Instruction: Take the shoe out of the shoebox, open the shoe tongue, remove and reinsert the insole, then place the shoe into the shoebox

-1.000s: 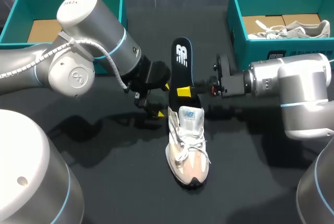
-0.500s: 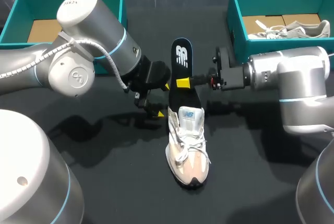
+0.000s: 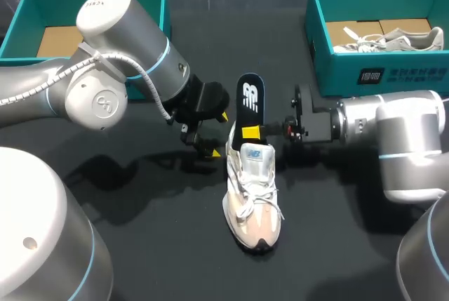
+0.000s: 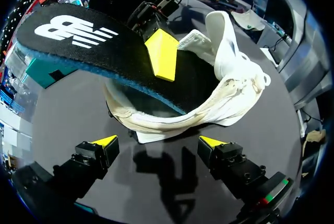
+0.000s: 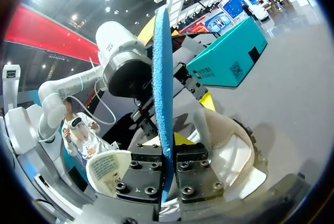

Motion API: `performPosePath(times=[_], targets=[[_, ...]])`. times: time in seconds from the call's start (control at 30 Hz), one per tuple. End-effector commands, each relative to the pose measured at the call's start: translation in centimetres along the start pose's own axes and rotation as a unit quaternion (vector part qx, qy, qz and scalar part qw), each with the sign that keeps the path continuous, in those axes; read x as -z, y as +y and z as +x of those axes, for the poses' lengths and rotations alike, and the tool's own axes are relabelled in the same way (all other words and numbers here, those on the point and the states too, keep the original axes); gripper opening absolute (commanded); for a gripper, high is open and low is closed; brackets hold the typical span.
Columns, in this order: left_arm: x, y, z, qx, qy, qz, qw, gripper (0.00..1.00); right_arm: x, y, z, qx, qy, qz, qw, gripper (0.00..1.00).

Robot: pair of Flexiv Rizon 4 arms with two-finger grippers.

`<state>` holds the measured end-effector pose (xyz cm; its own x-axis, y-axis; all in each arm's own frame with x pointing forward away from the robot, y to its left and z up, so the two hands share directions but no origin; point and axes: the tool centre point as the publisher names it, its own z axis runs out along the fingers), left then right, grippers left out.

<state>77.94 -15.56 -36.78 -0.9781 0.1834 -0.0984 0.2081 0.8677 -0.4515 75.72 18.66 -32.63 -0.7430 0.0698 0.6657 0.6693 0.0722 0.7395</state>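
Insole [image 3: 250, 95] stands near-upright, lower end in the heel opening of the shoe [image 3: 252, 196], which lies mid-counter [image 3: 140, 238], toe twd robot. R claw [image 3: 250, 132] pinches insole at mid-length. L claw [image 3: 217, 134] is wide, empty, just beside heel. Next push prob. down-fwd along shoe.

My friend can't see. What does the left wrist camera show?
The right claw pinches a black insole, one end dipping into a white shoe on the dark table. The left claw sits open and empty just before the shoe's heel.
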Motion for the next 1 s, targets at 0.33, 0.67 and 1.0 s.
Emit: performPosePath(times=[0.33, 0.67, 1.0], targets=[[0.0, 0.0, 0.0, 0.0, 0.0, 0.0, 1.0, 1.0, -0.2, -1.3, 0.8, -0.015, 0.006, 0.003, 1.0, 0.16], [0.0, 0.0, 0.0, 0.0, 0.0, 0.0, 1.0, 1.0, -0.4, 1.0, 1.2, 0.022, 0.002, 0.016, 1.0, 0.31], [0.0, 0.0, 0.0, 0.0, 0.0, 0.0, 1.0, 1.0, -0.3, 3.0, 0.6, 0.043, 0.005, 0.019, 0.999, 0.22]])
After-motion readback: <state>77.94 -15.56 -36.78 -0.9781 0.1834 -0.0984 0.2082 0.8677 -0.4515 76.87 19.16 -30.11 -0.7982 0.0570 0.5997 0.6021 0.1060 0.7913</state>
